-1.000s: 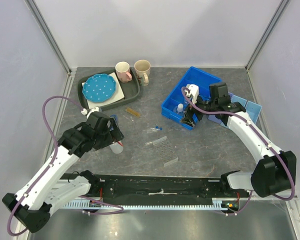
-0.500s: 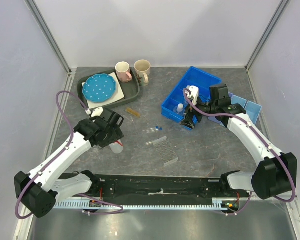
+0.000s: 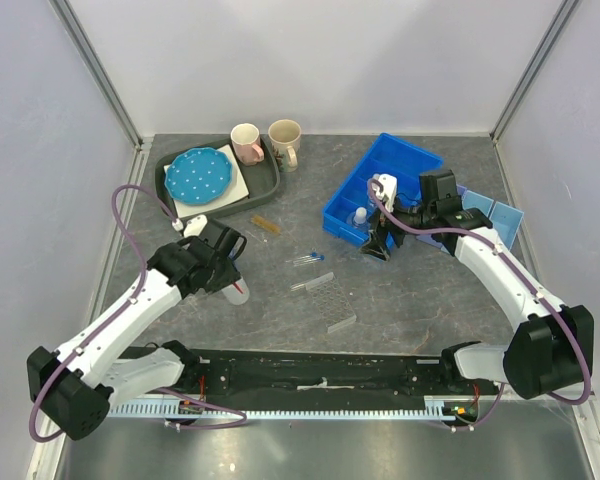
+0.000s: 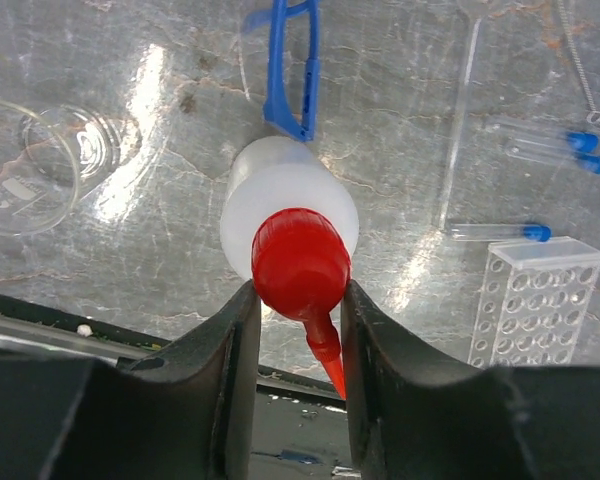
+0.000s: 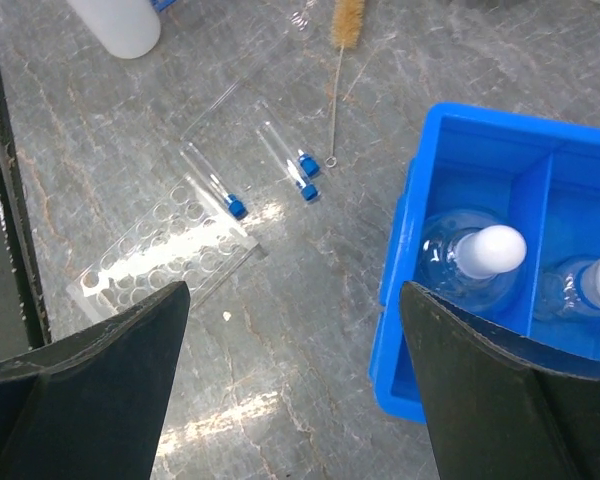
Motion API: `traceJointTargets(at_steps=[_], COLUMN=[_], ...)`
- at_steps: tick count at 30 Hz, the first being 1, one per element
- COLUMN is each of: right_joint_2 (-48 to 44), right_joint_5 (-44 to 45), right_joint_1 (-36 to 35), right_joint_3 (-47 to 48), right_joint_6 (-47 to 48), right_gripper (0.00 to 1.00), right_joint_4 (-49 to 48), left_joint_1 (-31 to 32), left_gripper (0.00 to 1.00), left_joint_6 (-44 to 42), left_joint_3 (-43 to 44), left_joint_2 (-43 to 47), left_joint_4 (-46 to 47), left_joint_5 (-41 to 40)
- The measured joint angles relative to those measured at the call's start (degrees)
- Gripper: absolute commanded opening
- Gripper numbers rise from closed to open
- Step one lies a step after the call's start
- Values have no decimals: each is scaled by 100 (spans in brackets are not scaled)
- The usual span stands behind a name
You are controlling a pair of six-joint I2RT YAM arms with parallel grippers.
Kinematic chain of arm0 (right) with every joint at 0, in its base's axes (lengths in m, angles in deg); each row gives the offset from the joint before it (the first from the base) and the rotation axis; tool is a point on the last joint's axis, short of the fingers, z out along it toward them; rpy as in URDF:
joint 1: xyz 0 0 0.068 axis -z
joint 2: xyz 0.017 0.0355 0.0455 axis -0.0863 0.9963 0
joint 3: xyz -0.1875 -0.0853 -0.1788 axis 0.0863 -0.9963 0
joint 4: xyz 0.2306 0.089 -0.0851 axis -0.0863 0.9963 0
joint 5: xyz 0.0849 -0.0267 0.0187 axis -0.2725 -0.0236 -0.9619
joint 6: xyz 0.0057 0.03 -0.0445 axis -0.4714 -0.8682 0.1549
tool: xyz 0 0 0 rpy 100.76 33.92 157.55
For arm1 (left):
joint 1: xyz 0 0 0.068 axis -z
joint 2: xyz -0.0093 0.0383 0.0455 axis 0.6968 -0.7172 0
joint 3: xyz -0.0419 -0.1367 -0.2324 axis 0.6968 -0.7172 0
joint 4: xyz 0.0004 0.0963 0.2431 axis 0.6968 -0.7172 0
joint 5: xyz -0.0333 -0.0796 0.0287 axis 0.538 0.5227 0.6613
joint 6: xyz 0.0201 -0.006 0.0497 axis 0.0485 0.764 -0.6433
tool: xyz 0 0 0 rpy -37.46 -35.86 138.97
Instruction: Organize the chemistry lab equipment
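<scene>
The small white squeeze bottle [image 4: 285, 195] stands on the table, and my left gripper [image 4: 298, 290] is shut on its red cap [image 4: 300, 262], both fingers touching it. From above, the left gripper [image 3: 230, 278] covers most of the bottle [image 3: 238, 293]. The blue-framed safety glasses [image 4: 285, 70] lie just beyond it, with the clear beaker [image 4: 30, 165] to the left. Blue-capped tubes [image 4: 550, 148] and the clear tube rack [image 4: 535, 300] lie to the right. The tan brush [image 3: 267, 226] lies further back. My right gripper [image 5: 295, 290] hangs open over bare table beside the blue bin [image 5: 405, 250].
The blue bin [image 3: 405, 160] holds a clear flask with a white stopper [image 5: 485, 250] and another bottle. A pale blue tray [image 3: 500, 215] sits to the right of it. The pink mug [image 3: 246, 143], beige mug [image 3: 285, 138] and dotted plate [image 3: 199, 174] on the grey tray [image 3: 267, 180] stand at the back left.
My left gripper has moved over the squeeze bottle and closed from wide open onto its red cap. The right gripper has barely shifted and stays open.
</scene>
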Motion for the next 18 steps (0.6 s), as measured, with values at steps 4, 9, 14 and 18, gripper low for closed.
traceJointTargets(at_steps=[4,9,14,18], right_joint_2=[0,116,348,553], right_joint_5=[-297,-699,-953,-951], right_joint_1=[-50,-376,-813,-1405], right_joint_3=[15,369,850,1154], right_joint_6=[457,1626,2588,2732], right_gripper=[96,98,98,98], right_joint_4=[435,1539,2326,2474], left_joint_1=[0,0,0,4], left_gripper=[6,4,3,2], left_joint_6=[-238,-704,-1154,-1346], left_joint_3=[-26,-20,35,109], left_joint_2=[247,577,643,509], left_joint_4=[186,584,1279,1869], left_joint_5=[271,1088,2341,3235])
